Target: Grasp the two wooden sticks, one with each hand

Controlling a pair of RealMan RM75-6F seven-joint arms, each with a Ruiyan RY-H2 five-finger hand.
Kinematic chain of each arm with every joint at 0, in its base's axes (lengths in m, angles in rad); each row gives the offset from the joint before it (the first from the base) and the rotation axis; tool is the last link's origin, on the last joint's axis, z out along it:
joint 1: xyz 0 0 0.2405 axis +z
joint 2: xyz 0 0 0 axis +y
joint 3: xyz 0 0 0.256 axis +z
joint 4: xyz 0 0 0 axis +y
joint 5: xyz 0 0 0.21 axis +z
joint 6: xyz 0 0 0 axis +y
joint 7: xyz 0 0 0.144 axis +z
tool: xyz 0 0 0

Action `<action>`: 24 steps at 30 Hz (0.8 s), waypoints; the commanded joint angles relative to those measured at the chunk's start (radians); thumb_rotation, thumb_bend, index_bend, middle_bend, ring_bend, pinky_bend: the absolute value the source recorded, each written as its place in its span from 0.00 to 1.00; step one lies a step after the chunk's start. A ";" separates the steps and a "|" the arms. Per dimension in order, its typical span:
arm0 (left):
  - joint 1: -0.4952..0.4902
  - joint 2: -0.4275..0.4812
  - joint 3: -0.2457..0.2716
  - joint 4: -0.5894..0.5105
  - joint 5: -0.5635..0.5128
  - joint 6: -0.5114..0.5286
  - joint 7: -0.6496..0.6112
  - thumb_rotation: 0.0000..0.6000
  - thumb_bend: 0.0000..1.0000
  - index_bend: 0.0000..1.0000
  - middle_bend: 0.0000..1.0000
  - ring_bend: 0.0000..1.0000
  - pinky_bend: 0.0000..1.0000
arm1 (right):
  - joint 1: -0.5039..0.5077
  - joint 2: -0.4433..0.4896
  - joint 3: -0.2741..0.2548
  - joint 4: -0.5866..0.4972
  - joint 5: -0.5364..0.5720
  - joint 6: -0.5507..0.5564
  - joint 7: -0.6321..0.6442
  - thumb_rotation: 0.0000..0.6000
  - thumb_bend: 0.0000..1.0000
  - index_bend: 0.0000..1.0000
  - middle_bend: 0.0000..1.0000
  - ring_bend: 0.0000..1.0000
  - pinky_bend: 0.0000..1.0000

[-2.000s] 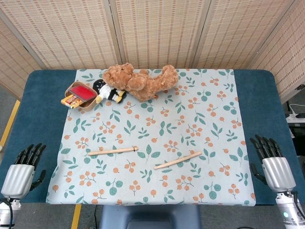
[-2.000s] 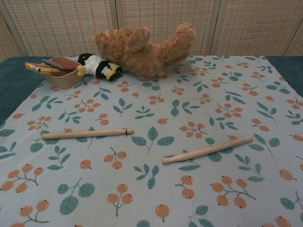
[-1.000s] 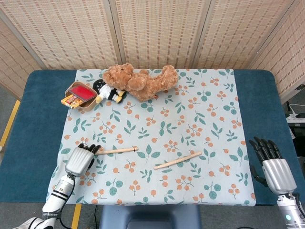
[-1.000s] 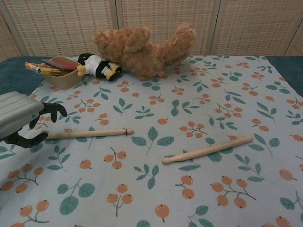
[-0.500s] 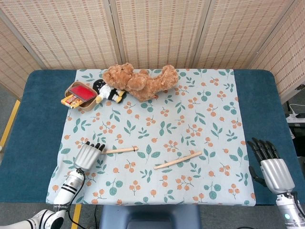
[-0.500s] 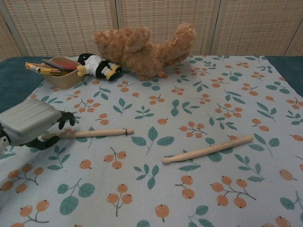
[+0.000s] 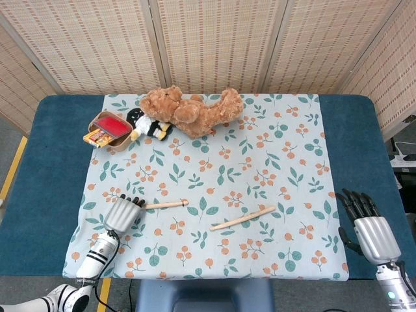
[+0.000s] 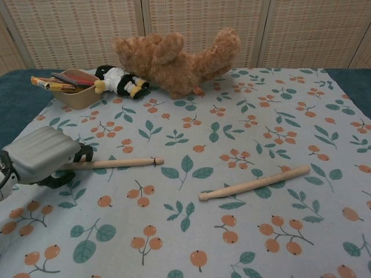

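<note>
Two wooden sticks lie on a leaf-and-berry cloth (image 7: 273, 149) over a blue table (image 7: 49, 162). The left stick (image 7: 166, 204) lies near the cloth's left-front area; the left hand (image 7: 122, 213) sits over its left end w/ fingers curled around it, though can't tell if the grip is closed. The right stick (image 7: 242, 218) lies untouched, angled, near centre-front. The right hand (image 7: 365, 223) hovers at the table's right edge, well apart, fingers spread, holding nothing. At the back: teddy bear (image 7: 192, 110), small doll (image 7: 148, 124), tray (image 7: 108, 129).
</note>
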 commanded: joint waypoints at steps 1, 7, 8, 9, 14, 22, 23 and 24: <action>-0.005 -0.013 0.003 0.019 -0.004 0.001 0.010 1.00 0.45 0.41 0.47 0.60 0.51 | 0.000 0.001 0.000 -0.001 0.002 -0.002 0.000 1.00 0.40 0.00 0.01 0.00 0.00; -0.010 -0.024 0.016 0.045 0.016 0.019 -0.008 1.00 0.45 0.47 0.52 0.60 0.51 | 0.001 0.002 -0.001 -0.003 0.005 -0.006 -0.003 1.00 0.40 0.00 0.01 0.00 0.00; -0.011 -0.024 0.018 0.048 0.021 0.022 -0.015 1.00 0.45 0.49 0.54 0.60 0.51 | 0.001 0.002 -0.001 -0.003 0.006 -0.007 -0.004 1.00 0.40 0.00 0.01 0.00 0.00; -0.011 -0.025 0.021 0.050 0.027 0.027 -0.022 1.00 0.45 0.51 0.56 0.61 0.51 | 0.002 0.002 -0.001 -0.003 0.006 -0.008 -0.004 1.00 0.40 0.00 0.01 0.00 0.00; -0.015 -0.031 0.035 0.078 0.068 0.062 -0.075 1.00 0.46 0.57 0.65 0.64 0.51 | 0.001 0.001 -0.001 -0.006 0.008 -0.008 -0.012 1.00 0.40 0.00 0.01 0.00 0.00; -0.014 -0.045 0.065 0.151 0.153 0.145 -0.229 1.00 0.53 0.76 0.83 0.71 0.52 | 0.004 -0.010 -0.005 -0.007 0.013 -0.021 -0.042 1.00 0.40 0.00 0.01 0.00 0.00; -0.013 -0.046 0.070 0.162 0.165 0.160 -0.257 1.00 0.54 0.78 0.85 0.71 0.53 | 0.004 -0.012 -0.005 -0.007 0.012 -0.022 -0.047 1.00 0.40 0.00 0.01 0.00 0.00; -0.010 -0.047 0.074 0.173 0.175 0.176 -0.286 1.00 0.54 0.79 0.86 0.72 0.53 | 0.005 -0.016 -0.006 -0.006 0.011 -0.023 -0.053 1.00 0.40 0.00 0.01 0.00 0.00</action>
